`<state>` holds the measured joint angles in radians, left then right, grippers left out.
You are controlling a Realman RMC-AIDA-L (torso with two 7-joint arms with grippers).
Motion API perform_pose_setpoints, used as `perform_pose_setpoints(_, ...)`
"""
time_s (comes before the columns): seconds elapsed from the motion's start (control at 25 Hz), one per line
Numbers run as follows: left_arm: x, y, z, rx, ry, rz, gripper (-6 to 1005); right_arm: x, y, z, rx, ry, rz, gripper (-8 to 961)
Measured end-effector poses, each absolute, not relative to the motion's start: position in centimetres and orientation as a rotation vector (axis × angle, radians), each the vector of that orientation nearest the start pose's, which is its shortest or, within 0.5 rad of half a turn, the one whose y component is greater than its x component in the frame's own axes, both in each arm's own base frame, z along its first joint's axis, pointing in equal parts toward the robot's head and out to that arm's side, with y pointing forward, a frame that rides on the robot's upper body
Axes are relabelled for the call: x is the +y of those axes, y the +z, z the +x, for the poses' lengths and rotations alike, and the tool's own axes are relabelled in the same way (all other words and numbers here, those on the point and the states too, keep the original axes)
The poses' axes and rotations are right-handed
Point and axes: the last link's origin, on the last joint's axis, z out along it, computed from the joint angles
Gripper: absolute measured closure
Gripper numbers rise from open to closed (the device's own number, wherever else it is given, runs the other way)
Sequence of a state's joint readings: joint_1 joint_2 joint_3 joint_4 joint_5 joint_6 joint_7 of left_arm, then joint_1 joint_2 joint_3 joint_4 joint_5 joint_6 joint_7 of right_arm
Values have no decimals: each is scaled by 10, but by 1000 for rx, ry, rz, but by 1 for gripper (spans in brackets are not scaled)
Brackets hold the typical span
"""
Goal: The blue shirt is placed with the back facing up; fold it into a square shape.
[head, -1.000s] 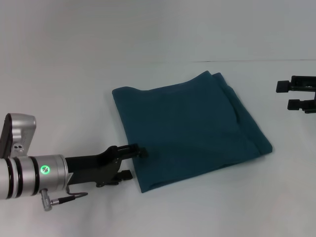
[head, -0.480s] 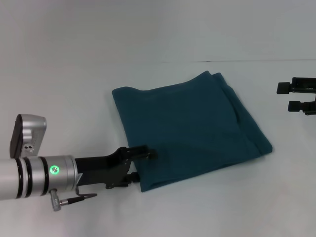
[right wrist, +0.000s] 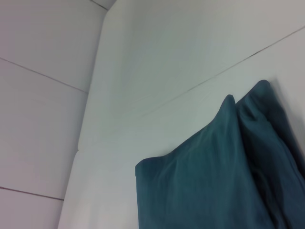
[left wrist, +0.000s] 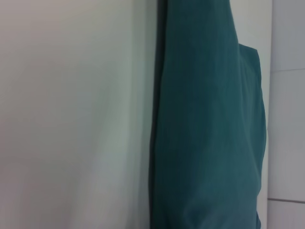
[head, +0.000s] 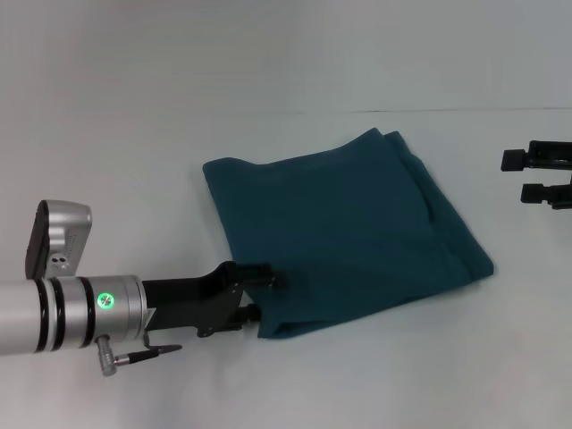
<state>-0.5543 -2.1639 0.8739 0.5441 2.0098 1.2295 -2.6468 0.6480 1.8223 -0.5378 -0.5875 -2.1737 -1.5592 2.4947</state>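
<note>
I can't make out how the left gripper (head: 261,295) stands: its fingertips are buried at the near left corner of the blue shirt (head: 344,228), and my left wrist view shows only cloth and white table (head: 134,152). That arm reaches in low and nearly level. The right gripper (head: 534,175), fingers apart, sits parked well right of the shirt, half cut off.

White surface (head: 134,161) lies bare to the robot's left of the blue shirt (head: 349,232), behind it and along the near edge. Folded shirt takes up the middle. Left hand (head: 259,295) sits at the shirt's near-left corner, its arm lying across the near-left approach. Right hand (head: 523,174) is well apart at far right, with open surface between it and the shirt.
</note>
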Motion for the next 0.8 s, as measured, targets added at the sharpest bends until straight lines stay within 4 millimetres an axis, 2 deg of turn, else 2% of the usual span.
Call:
perform_pose_setpoints(0.32,328,-77,-264,2418,655,1944,357,377,105,288,1953,684,-2099,67)
perform_pose_setpoints(0.8,326,-80,-264,2408,622,1961,852,376,104,290,1959,685,-2093,67)
